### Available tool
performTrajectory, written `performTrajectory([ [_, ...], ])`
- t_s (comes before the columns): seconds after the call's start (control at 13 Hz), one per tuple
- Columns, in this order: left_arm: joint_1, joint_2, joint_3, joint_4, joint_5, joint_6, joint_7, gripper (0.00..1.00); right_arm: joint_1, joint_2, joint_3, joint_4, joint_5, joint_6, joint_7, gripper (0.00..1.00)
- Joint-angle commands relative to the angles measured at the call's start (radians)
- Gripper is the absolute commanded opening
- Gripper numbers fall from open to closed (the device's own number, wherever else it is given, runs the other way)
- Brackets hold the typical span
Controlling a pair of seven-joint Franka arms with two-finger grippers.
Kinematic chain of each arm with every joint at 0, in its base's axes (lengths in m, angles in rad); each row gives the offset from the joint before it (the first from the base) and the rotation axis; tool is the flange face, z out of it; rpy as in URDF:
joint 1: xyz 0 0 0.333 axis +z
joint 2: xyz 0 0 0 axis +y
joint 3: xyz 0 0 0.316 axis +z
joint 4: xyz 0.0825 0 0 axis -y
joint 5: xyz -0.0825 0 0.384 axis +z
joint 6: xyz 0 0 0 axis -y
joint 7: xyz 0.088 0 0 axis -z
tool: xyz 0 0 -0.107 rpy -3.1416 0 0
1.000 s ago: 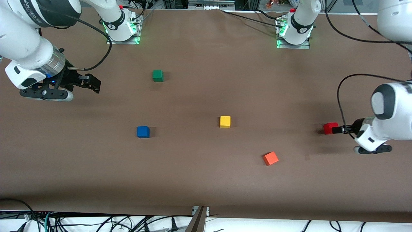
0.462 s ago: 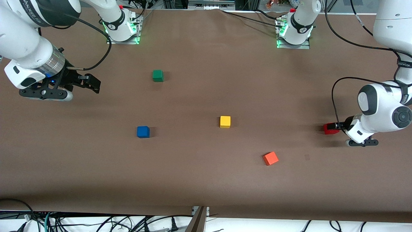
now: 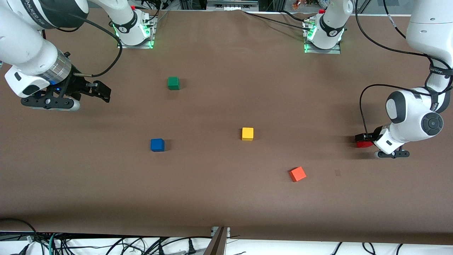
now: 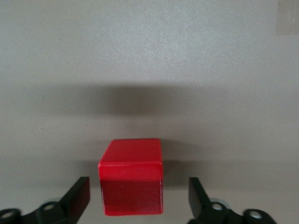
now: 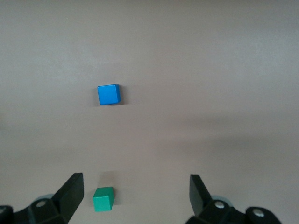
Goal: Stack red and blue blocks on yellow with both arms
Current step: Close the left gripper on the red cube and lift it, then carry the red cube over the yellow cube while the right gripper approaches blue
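Left pincer had dropped down over the red block near the left arm's edge of the worktop; a second before it was higher above the block, now it had come down around it. In the left wrist view the fingers stood apart either side of the red block, gaps visible on both sides, so no clamp yet and the block sat flat on the worktop. Reads as pre-grasp: closing looks like the next call, then lift and carry to yellow, which sat untouched around mid-worktop. Blue block hadn't moved, toward the right arm's end, about as near the front edge as yellow. Right pincer was waiting, held up over the worktop near the right arm's edge, fingers spread with nothing between them; blue block and green cube showed below it. Orange cube lay nearer the front edge than yellow, clear of the likely carry path. Nothing stacked so far.
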Motion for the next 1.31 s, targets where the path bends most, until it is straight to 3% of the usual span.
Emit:
performTrajectory([
  [0.0,0.017,-0.022,-0.005,-0.028,0.021,0.018,0.009,0.37,-0.011,0.002,0.01,0.016,0.015,-0.008,0.002,1.0],
  [0.15,0.019,-0.021,-0.005,-0.025,0.017,0.018,0.011,0.16,-0.011,0.002,0.01,0.016,0.015,-0.008,0.002,1.0],
  [0.31,0.02,-0.024,-0.008,-0.019,0.014,0.016,0.011,0.08,-0.011,0.002,0.01,0.016,0.015,-0.008,0.002,1.0],
  [0.54,0.014,-0.057,-0.051,0.03,0.011,-0.036,-0.004,0.06,-0.011,0.002,0.01,0.016,0.015,-0.008,0.002,1.0],
  [0.85,-0.01,-0.067,-0.212,0.211,0.012,-0.218,-0.117,0.06,-0.011,0.002,0.01,0.016,0.015,-0.008,0.002,1.0],
  [1.23,-0.298,-0.035,-0.24,0.323,0.023,-0.283,-0.429,0.09,-0.006,0.003,0.013,0.027,0.013,-0.008,0.003,1.0],
])
